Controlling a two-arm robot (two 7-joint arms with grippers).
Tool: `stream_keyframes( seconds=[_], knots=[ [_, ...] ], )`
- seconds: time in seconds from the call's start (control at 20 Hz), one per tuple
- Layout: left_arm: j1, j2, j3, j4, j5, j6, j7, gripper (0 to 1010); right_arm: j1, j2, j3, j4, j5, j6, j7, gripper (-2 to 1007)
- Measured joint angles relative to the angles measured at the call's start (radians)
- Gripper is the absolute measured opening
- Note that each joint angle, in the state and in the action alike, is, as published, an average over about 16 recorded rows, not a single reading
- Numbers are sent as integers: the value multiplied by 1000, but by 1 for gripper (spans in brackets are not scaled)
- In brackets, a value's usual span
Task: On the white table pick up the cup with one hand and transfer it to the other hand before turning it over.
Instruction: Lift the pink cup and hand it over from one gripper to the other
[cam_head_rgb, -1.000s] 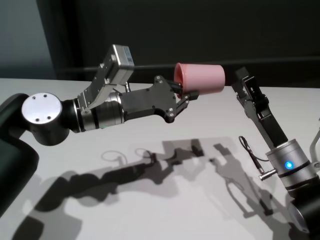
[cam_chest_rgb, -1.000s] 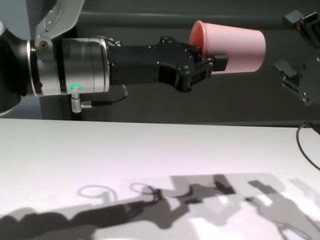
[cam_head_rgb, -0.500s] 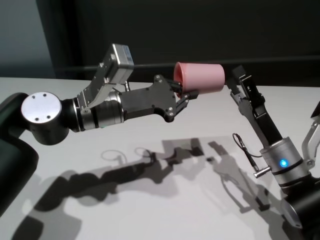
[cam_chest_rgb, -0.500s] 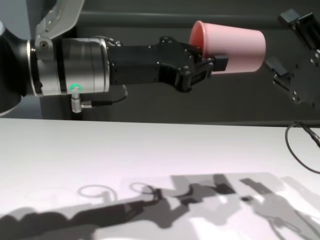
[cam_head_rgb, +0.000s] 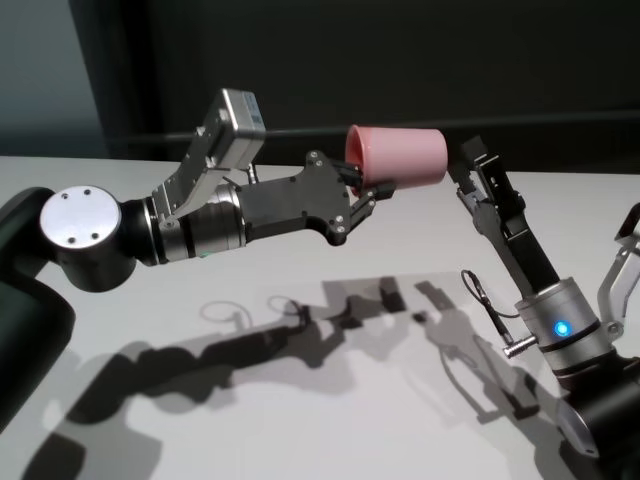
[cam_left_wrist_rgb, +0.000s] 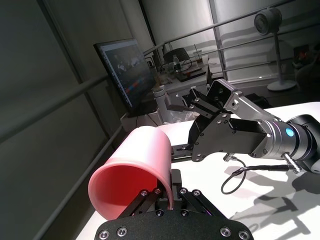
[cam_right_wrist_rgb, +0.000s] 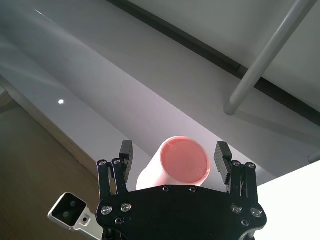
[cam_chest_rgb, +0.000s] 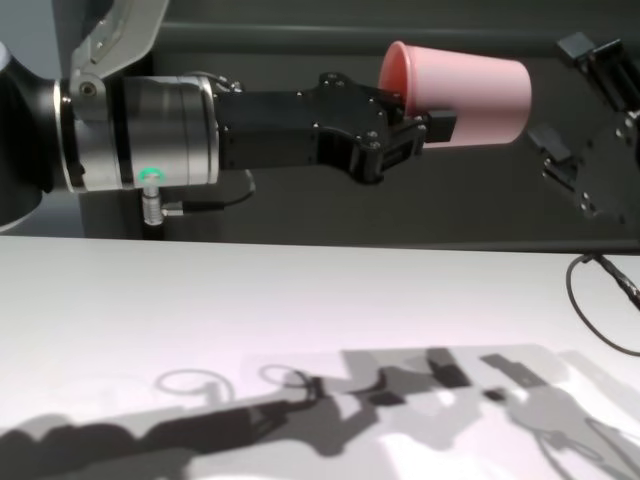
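Observation:
The pink cup (cam_head_rgb: 400, 155) lies on its side in the air above the white table (cam_head_rgb: 300, 400), base pointing right. My left gripper (cam_head_rgb: 373, 186) is shut on its rim, one finger inside the mouth and one outside, as the chest view (cam_chest_rgb: 425, 120) and left wrist view (cam_left_wrist_rgb: 167, 186) show. My right gripper (cam_head_rgb: 462, 168) stands open just right of the cup's base, a small gap away. In the right wrist view the cup (cam_right_wrist_rgb: 182, 161) sits centred ahead of the right gripper (cam_right_wrist_rgb: 174, 150), its fingertips (cam_right_wrist_rgb: 126, 150) on either side. In the chest view the cup's base faces the right gripper (cam_chest_rgb: 565, 95).
Shadows of both arms fall on the table (cam_chest_rgb: 300, 300). A thin black cable (cam_head_rgb: 488, 300) loops off the right wrist. Behind the table runs a dark wall with a rail (cam_head_rgb: 560, 118).
My right gripper has moved left, toward the cup's base, still open. The left arm and the cup have stayed in place.

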Motion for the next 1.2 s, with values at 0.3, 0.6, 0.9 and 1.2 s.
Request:
stream_keyframes(
  seconds=[0.3, 0.6, 0.9, 1.2],
  knots=[
    [0, 0, 0, 0, 0, 0, 0, 48, 17, 0, -13, 35, 15, -5, 17, 1000],
    [0, 0, 0, 0, 0, 0, 0, 48, 35, 0, -28, 66, 29, -6, 36, 1000],
    [0, 0, 0, 0, 0, 0, 0, 48, 48, 3, -44, 84, 40, -8, 52, 1000],
    [0, 0, 0, 0, 0, 0, 0, 48, 58, 7, -60, 93, 49, -12, 61, 1000]
  ],
)
